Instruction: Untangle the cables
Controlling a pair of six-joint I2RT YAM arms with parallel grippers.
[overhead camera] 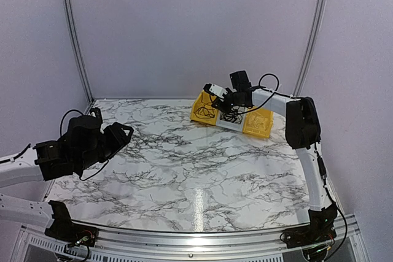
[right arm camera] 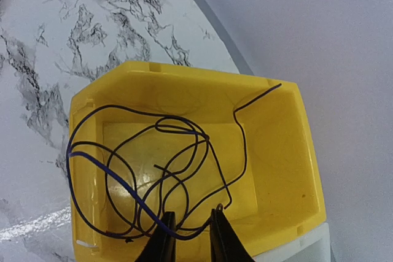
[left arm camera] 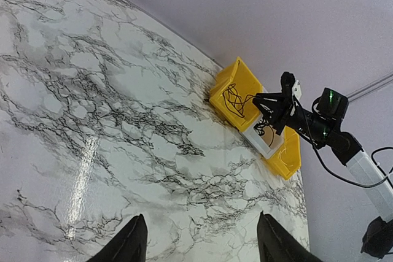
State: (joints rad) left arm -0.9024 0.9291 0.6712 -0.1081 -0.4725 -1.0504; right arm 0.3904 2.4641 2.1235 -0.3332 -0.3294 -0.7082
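Thin black cables (right arm camera: 184, 151) lie in loose loops inside the left yellow bin (right arm camera: 276, 151). My right gripper (right arm camera: 191, 222) hangs just over this bin, its jaws a little apart. One bluish-black strand crosses the gap between the fingertips (right arm camera: 164, 228). From above, the right gripper (overhead camera: 220, 104) is at the left yellow bin (overhead camera: 198, 113), and a dark tangle of cables (overhead camera: 230, 116) sits in the white bin (overhead camera: 228, 124) beside it. My left gripper (overhead camera: 126, 133) hovers open over the table's left side, holding nothing. In its wrist view the left gripper (left arm camera: 199, 237) faces the far bins.
A second yellow bin (overhead camera: 258, 122) with a thin wire in it stands right of the white one. All three bins line the back wall. The marble table (overhead camera: 184, 170) spreads between the arms. Pale walls close in the back and sides.
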